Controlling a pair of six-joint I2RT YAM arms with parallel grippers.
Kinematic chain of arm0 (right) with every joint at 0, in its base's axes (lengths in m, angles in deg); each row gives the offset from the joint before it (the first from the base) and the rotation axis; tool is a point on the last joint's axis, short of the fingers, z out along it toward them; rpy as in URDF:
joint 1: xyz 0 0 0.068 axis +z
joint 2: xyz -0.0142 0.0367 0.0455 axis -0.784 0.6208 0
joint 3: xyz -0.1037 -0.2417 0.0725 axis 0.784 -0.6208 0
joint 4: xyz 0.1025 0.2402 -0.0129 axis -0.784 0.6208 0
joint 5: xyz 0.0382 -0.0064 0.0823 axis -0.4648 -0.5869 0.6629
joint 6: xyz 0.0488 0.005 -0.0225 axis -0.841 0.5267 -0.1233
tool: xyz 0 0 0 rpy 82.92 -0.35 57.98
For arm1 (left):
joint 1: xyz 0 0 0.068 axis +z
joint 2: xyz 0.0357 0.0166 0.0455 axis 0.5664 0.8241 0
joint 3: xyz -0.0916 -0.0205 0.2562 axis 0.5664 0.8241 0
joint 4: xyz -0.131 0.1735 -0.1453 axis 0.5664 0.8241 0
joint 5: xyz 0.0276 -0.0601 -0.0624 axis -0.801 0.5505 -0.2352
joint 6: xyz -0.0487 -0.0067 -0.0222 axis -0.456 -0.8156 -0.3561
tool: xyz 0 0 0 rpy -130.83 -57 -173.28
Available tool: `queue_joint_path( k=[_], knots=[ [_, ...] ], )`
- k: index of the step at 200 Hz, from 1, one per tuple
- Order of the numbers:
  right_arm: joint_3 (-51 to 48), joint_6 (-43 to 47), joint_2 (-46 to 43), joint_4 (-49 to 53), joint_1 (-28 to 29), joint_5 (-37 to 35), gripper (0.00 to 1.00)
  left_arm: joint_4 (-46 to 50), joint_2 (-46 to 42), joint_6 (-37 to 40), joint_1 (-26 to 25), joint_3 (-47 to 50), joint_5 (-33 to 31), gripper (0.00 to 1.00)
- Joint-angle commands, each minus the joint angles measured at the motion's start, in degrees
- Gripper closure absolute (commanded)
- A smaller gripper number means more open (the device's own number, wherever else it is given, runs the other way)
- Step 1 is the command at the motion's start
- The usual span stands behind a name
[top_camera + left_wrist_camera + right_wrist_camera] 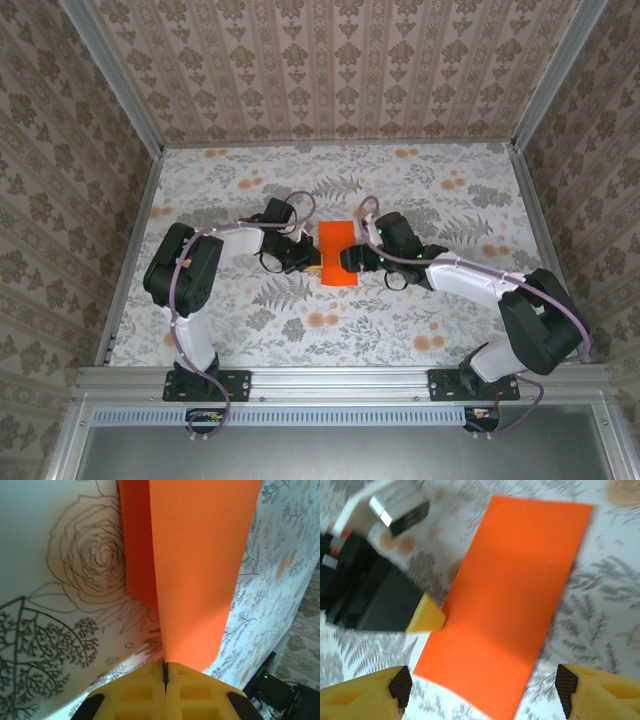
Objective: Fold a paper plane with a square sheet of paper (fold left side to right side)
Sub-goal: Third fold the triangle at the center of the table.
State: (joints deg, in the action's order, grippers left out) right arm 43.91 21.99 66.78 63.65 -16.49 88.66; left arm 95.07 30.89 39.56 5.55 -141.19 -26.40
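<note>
The square sheet of paper (338, 240) is bright orange and lies mid-table as a tall rectangle, one half folded over the other. My left gripper (312, 266) is shut on its left edge. In the left wrist view the yellow jaws (165, 667) meet with the sheet (200, 555) rising from the seam, and a darker lower layer (137, 545) lies on the cloth. My right gripper (350, 258) hovers at the sheet's right side. In the right wrist view its fingers (400, 685) stand open, wide apart over the near end of the sheet (510, 600), and the left fingertip (427, 617) hovers near the edge.
The table (400, 320) wears a pale floral cloth with small orange flower blotches (322, 320). Metal rails (130, 230) and wallpapered walls close in the left, right and far sides. The left arm's black body (365, 590) sits close beside the sheet.
</note>
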Motion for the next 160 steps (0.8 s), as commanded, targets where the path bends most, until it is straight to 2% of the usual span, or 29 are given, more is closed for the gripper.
queue_joint_path(
  k=[1,45,62,114,160],
  knots=[
    [-2.1,8.13,-2.65,-0.54,4.84,-7.09,0.18,-2.05,-2.13,-2.81,0.01,0.65,3.64,0.96],
    [-3.19,14.73,-3.44,0.47,12.7,-13.05,0.15,-2.38,-2.12,-3.35,0.39,0.99,5.45,0.96],
    [-2.19,15.94,0.65,0.67,14.67,-14.84,0.13,-2.34,-2.04,-3.37,0.45,0.96,5.62,0.97],
    [2.64,18.49,8.81,-0.63,16.98,-17.13,0.09,-2.34,-1.82,-3.39,0.47,1.0,5.71,0.97],
    [5.37,20.85,12.69,-1.04,17.0,-18.12,0.08,-2.17,-1.83,-3.34,0.43,0.89,5.71,0.97]
  ],
)
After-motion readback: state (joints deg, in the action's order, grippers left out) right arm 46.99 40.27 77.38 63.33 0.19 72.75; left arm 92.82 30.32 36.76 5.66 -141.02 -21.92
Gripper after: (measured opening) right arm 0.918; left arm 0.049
